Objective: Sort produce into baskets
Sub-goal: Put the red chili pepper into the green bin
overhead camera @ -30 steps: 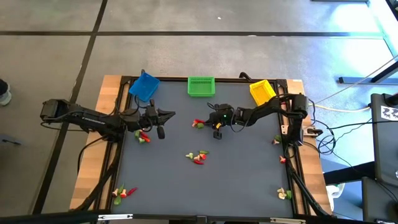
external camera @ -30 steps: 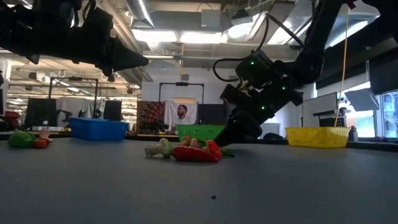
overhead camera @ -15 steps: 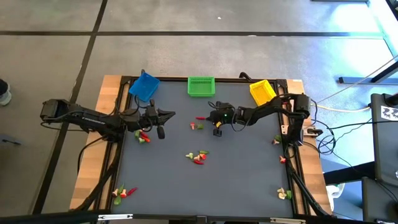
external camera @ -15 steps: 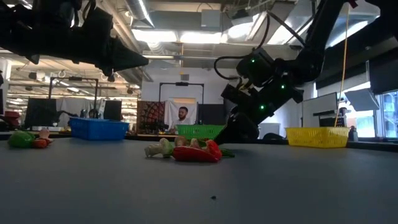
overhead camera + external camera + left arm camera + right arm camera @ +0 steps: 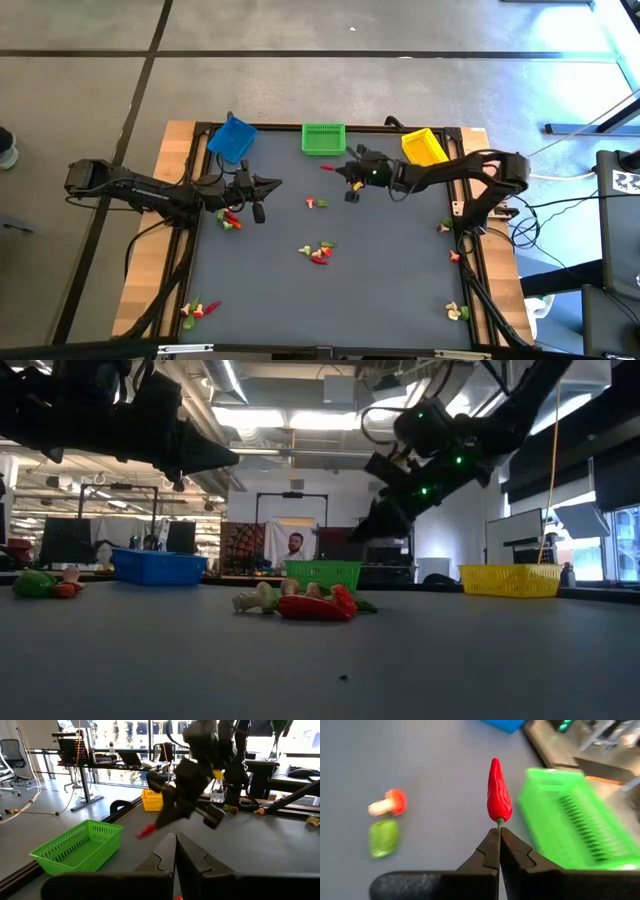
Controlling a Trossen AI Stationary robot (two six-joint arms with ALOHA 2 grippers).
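Note:
My right gripper is shut on a small red chili pepper. It hovers above the mat just short of the green basket; the pepper points toward the table's left. A red-capped mushroom and a green piece lie on the mat below. The blue basket stands at the far left and the yellow basket at the far right. My left gripper waits shut and level over the mat's left side, holding nothing. My right gripper pinches the pepper's thin green stem between its two fingertips. The fingers slant slightly downward from the table's right, in line with the pepper. The pepper sticks straight out beyond the tips, lifted clear of the mat.
More produce lies in small groups: mid-mat, below my left gripper, at the near left corner, at the near right corner and along the right edge. A person shows in the room behind.
My right gripper has risen from the mat and moved toward the far edge and the green basket, tipping up closer to level. The red pepper has come up with it, lifted clear. The mushroom and the green piece have stayed on the mat.

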